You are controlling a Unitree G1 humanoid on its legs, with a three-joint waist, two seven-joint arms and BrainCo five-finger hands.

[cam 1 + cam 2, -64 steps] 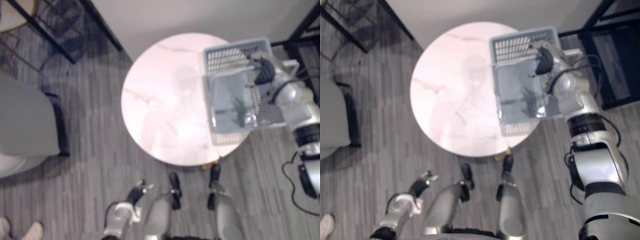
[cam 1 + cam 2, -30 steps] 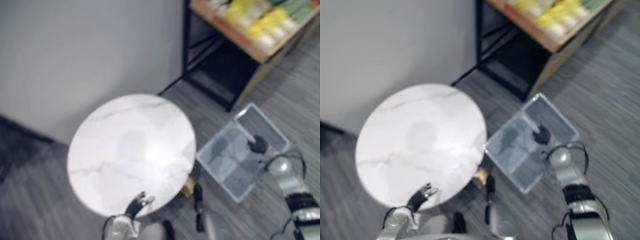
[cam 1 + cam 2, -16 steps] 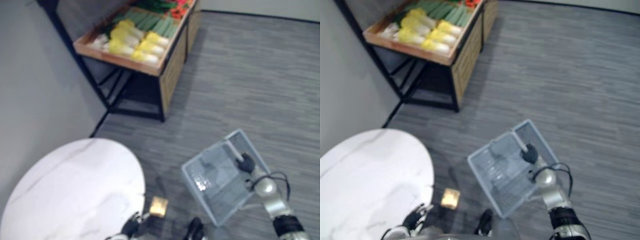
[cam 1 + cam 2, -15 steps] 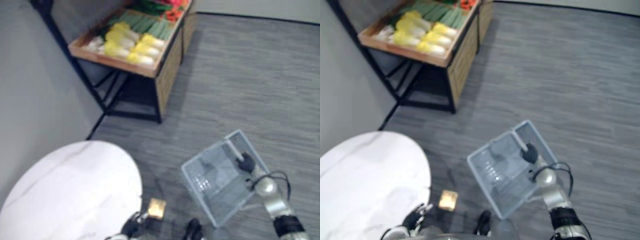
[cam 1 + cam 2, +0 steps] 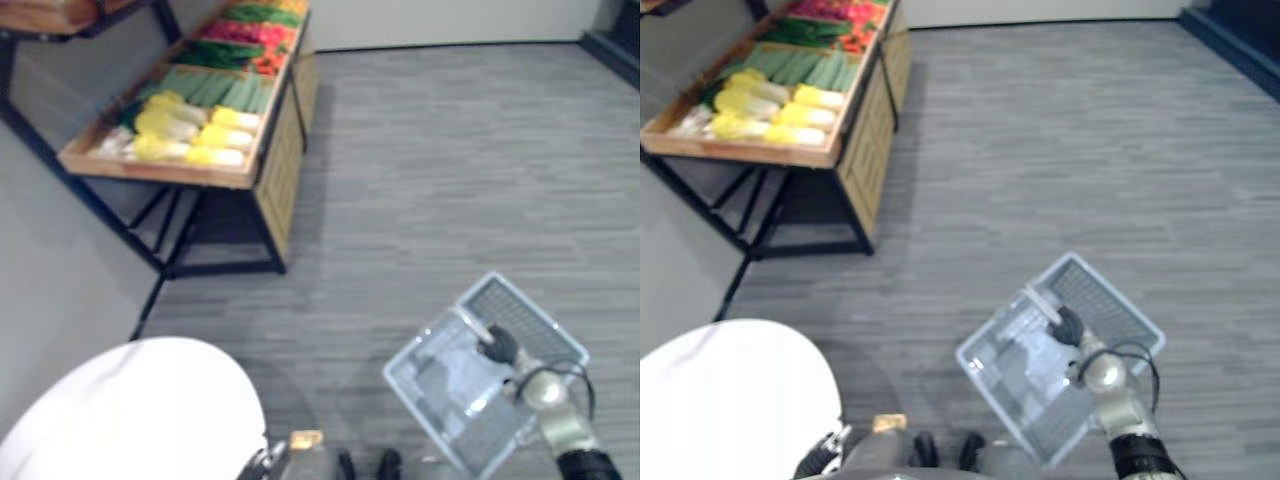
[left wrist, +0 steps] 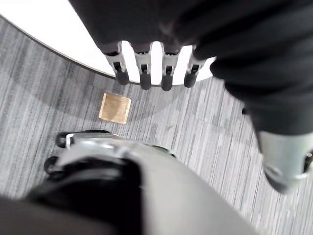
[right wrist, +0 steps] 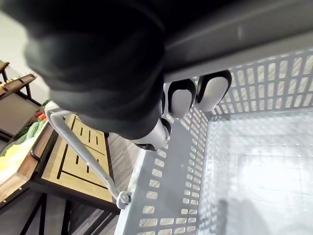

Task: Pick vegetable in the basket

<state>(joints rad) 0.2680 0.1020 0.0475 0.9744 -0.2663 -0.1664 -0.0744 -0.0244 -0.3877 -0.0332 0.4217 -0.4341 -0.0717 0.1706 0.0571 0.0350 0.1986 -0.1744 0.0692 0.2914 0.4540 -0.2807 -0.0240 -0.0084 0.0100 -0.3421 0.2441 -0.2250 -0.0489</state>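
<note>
Right wrist view: right robot hand (image 7: 181, 98) clasps the basket (image 7: 164, 198) handle; left robot hand (image 6: 145, 72) hangs slack.

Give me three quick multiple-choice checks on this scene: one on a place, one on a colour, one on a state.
1. Where is the vegetable stand from the basket?
A. Ahead, to the robot's left
B. To the robot's right
C. Behind the robot

2. What colour is the basket?
A. Red
B. Grey
C. Yellow

3. What is the right hand doing?
A. Hanging open
B. Holding a vegetable
C. Gripping the basket

Answers:
1 A: the stand sits at the upper left of the eye views, the basket at the lower right.
2 B: its slatted walls are grey.
3 C: in the right wrist view its fingers curl around the basket's handle.
</note>
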